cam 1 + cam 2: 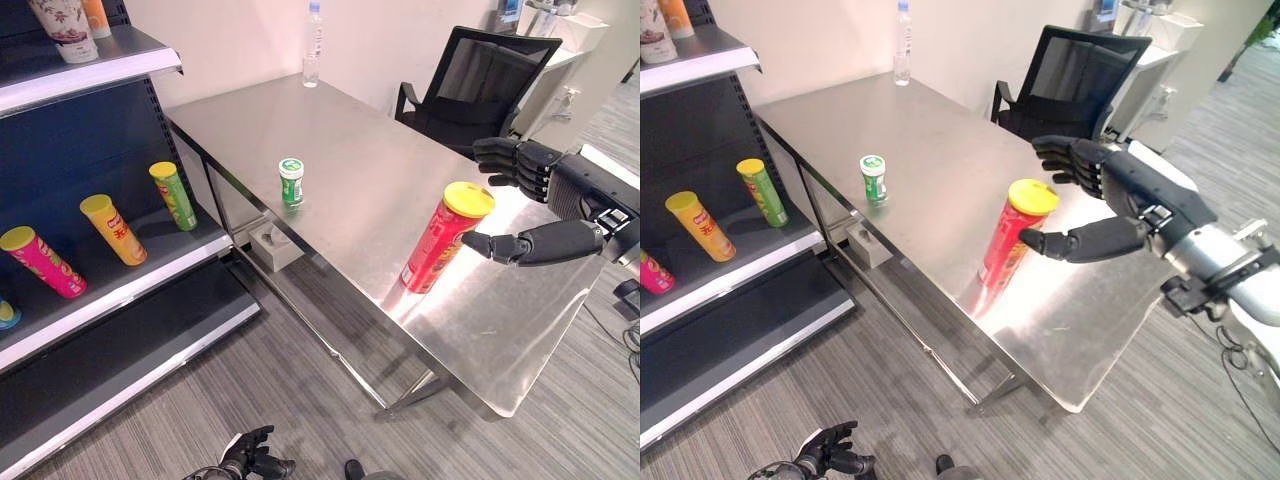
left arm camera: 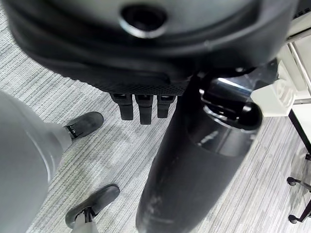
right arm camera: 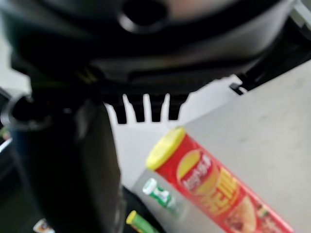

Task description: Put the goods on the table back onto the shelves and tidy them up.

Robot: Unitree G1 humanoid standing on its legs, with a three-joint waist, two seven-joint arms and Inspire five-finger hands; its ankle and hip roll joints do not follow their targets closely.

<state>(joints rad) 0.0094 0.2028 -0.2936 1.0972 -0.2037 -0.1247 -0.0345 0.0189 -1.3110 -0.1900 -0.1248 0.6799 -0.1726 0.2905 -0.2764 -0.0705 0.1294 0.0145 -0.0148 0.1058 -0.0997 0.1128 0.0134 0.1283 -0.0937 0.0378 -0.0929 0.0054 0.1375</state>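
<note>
Shelf unit point(image 1: 120, 290): dark boards with pale front edges, to the robot's left of the table. Middle board carries four tubes standing upright.
Table point(image 1: 380, 180): bare steel top, long, running away from the camera. One corner stands close to the shelf unit.
Office chair point(image 1: 480, 85): black mesh back, at the far right side of the table.
Right hand point(image 1: 1090, 205): held at the table's right side, level with the top of the red can. Fingers loosely spread, thumb stretched toward the can, holding nothing. Thumb tip sits just beside the can's upper part; contact cannot be told.
Red can point(image 1: 440, 240): tall tube with a yellow lid, upright on the table near its right front part. The right wrist view shows it beyond the fingertips, free of the hand.
Pink tube point(image 1: 40, 262): yellow lid, on the middle board, toward the near end of the row.
Orange tube point(image 1: 113, 229): yellow lid, next along the row.
Green tube point(image 1: 174, 196): yellow lid, farthest of the three.
Water bottle point(image 1: 313, 45): clear, upright at the table's far edge by the wall.
Green can point(image 1: 291, 182): short, white lid, upright near the table's left edge, well apart from the red can.
Left hand point(image 1: 250, 455): low, over the grey carpet. Fingers spread, holding nothing.
</note>
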